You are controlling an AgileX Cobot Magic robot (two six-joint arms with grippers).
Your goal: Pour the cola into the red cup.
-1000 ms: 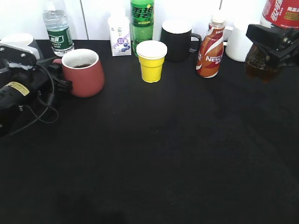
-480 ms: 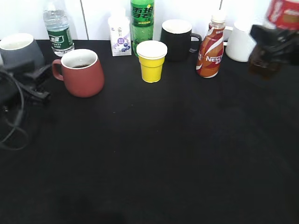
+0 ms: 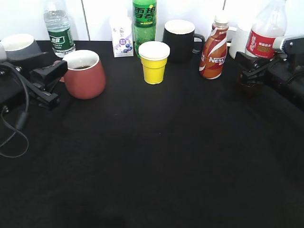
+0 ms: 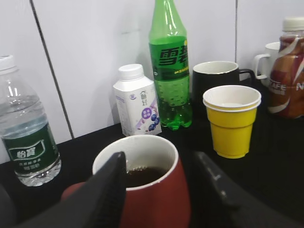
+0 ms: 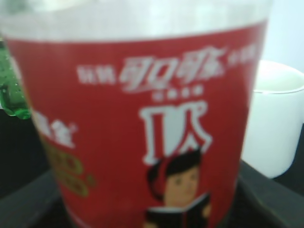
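The red cup (image 3: 85, 75) stands at the back left with dark liquid in it. My left gripper (image 3: 56, 85) is open just left of it, by the handle side. In the left wrist view its jaws (image 4: 160, 156) flank the cup (image 4: 156, 204), which sits between them without being gripped. My right gripper (image 3: 251, 66) is shut on the cola bottle (image 3: 261, 42) at the far right and holds it nearly upright, low over the table. The bottle's red label (image 5: 142, 128) fills the right wrist view. Its cap is out of view.
Along the back stand a grey mug (image 3: 19, 45), a water bottle (image 3: 59, 28), a milk carton (image 3: 122, 38), a green Sprite bottle (image 3: 144, 21), a yellow cup (image 3: 154, 61), a black mug (image 3: 180, 40), a Nescafe bottle (image 3: 213, 47) and a white mug (image 3: 240, 42).
My right gripper has brought the cola bottle down from high at the top right to nearly upright. My left gripper drew back from the cup, then came close to it again.
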